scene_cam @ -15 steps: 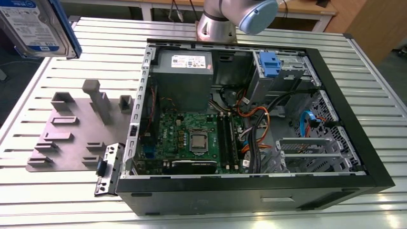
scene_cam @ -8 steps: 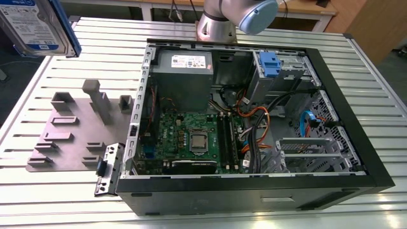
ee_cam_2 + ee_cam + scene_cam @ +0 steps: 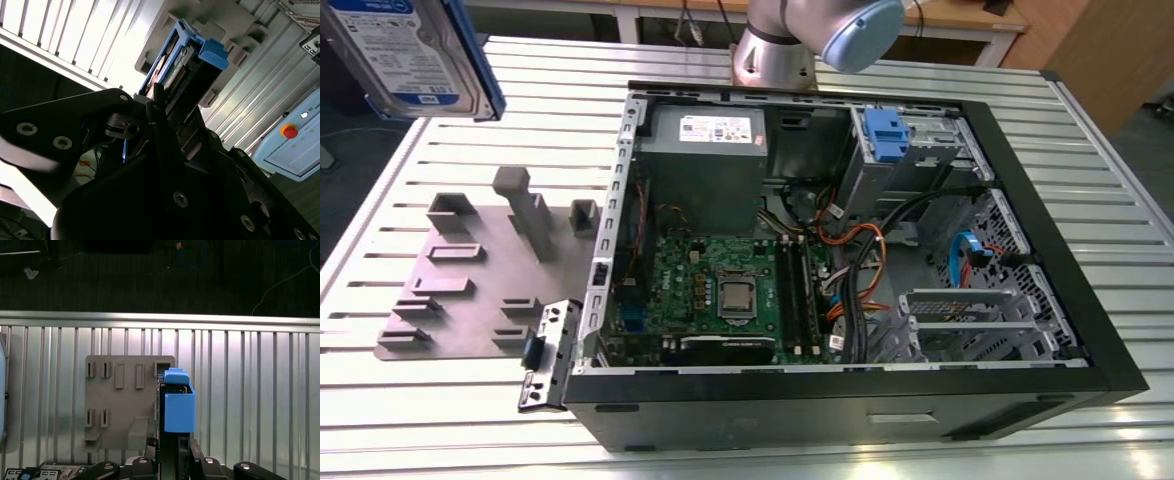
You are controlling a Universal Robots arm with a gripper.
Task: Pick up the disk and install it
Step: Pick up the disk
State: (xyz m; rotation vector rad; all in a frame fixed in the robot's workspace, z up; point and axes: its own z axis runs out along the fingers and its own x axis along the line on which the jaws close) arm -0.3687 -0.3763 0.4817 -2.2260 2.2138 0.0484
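Disk (image 3: 411, 50) shows white-and-blue label, blue frame.

Bright even light, with glare whitening the ribbed table (image 3: 100, 40).

Open case (image 3: 854, 400): centre is crossed by cables (image 3: 847, 235); lower-right bay is walled by a grey cage (image 3: 961, 297). Centre left, fixture plate (image 3: 480, 280) is studded with upright posts (image 3: 527, 205). Upper left, disk (image 3: 407, 50) is held clear.

The exterior view is looking steeply down on the computer case (image 3: 854, 405), while both wrist views are sitting close behind the pincer (image 3: 172, 452), facing past the disk (image 3: 179, 410) to the fixture plate (image 3: 120, 405) beyond.
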